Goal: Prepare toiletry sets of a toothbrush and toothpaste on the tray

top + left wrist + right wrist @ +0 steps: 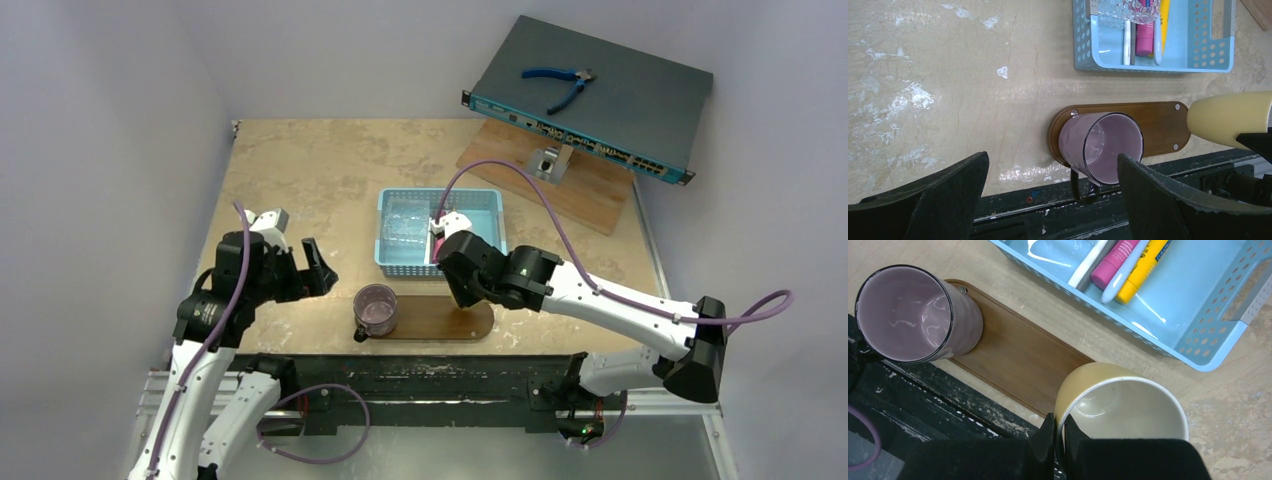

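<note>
The dark-brown oval tray (440,320) lies near the table's front edge; it also shows in the left wrist view (1158,127) and the right wrist view (1018,360). A pink tube (1115,262), a yellow tube (1143,267) and two pale brushes (1088,265) lie in the light-blue basket (1198,335). A purple cup (376,308) stands on the tray's left end. My right gripper (1059,432) is shut on the rim of a cream cup (1123,405), held over the tray's right end. My left gripper (1052,160) is open and empty, left of the purple cup (1103,147).
The basket (440,232) sits just behind the tray and also holds crumpled clear plastic (405,225). A grey network switch (590,90) with blue pliers (560,82) rests tilted on a lighter wooden board (580,190) at the back right. Walls close in on both sides.
</note>
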Tool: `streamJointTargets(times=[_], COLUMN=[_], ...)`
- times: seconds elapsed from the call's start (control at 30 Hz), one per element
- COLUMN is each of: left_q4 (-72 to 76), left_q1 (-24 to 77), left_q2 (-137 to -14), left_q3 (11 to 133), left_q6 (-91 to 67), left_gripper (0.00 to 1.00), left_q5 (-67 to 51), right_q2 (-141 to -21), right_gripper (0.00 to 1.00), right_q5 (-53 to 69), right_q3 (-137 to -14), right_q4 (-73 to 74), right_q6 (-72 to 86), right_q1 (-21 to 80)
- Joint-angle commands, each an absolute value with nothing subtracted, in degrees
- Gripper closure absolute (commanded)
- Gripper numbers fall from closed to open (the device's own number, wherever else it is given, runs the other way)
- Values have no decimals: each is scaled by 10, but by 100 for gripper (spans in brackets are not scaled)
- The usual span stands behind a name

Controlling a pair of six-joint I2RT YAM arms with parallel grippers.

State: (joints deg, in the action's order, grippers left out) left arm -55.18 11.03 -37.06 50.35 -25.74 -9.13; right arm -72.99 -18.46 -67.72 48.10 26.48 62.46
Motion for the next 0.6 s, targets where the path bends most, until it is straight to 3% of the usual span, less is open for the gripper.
streamJointTargets(times=[0.0, 0.57], left_q4=[-526, -522], left_q1=[112, 113], left_q2=[-361, -354], left_q3=[499, 497], left_q6=[-245, -243], left_gripper=[0, 0], left_q5=[-108, -117], right_q2=[-732, -750], right_gripper=[100, 100], right_q5=[-208, -199], right_q3=[-673, -635], right_q4=[473, 473], right_q6=[293, 318], right_q1=[633, 638])
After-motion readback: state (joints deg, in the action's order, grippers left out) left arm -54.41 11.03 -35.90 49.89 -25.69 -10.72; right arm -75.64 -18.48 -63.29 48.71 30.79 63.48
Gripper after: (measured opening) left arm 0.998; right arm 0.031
